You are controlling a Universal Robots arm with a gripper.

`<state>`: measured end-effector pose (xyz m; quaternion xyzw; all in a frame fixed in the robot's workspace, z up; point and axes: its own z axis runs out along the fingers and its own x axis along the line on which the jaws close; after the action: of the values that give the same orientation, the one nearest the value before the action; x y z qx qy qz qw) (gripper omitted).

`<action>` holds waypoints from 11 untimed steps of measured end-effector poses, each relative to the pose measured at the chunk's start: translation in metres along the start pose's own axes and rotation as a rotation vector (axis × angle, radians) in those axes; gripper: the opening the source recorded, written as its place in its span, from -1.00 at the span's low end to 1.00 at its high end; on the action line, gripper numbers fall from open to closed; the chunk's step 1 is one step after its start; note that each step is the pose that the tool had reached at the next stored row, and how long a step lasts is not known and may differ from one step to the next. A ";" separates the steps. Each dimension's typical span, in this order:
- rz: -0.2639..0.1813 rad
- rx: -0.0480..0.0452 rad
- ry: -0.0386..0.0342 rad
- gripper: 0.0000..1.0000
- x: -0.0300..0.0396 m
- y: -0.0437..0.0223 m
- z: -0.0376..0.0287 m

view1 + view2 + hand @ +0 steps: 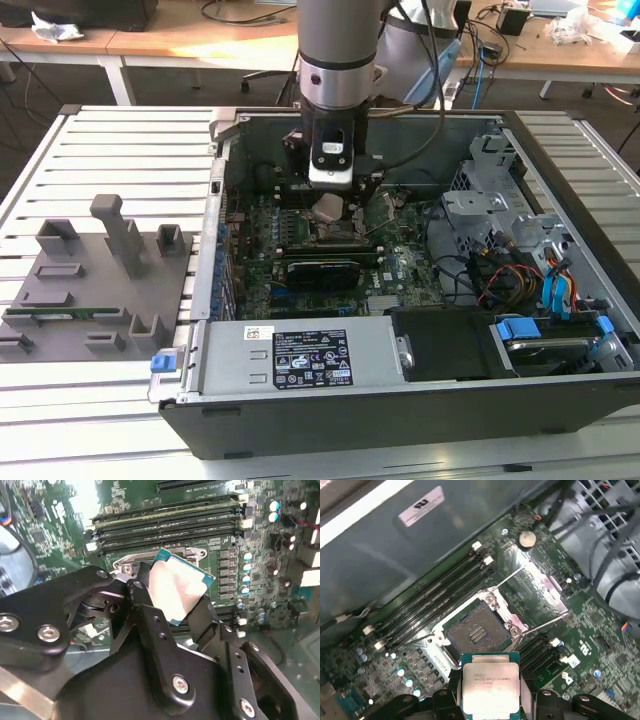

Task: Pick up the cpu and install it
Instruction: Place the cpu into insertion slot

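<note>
The cpu (pixel 490 682) is a flat square chip with a silver top and a thin green rim. My gripper (pixel 490 695) is shut on it, one black finger on each side. In the second wrist view the cpu (pixel 177 590) tilts between the fingers (pixel 142 605). It hangs just above the motherboard's open socket (pixel 476 631), whose metal load plate (pixel 540 582) is swung back. In the exterior view the gripper (pixel 331 200) holds the cpu (pixel 329 207) over the socket (pixel 335 232) inside the open computer case (pixel 330 410).
Black memory slots (pixel 427 607) run beside the socket. A drive cage (pixel 480 205) and bundled cables (pixel 520 280) fill the case toward the exterior view's right. A grey fixture (pixel 95 280) holding a green memory stick (pixel 65 312) lies on the slatted table at the exterior view's left.
</note>
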<state>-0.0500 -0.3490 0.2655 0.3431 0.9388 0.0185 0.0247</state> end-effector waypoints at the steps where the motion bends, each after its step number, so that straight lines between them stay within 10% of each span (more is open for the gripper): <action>1: 0.044 0.0014 -0.0022 0.09 0.0000 0.0000 0.0006; 11: 0.293 0.0098 -0.0152 0.09 0.0001 -0.0002 0.0036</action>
<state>-0.0500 -0.3490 0.2619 0.4768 0.8785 0.0148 0.0271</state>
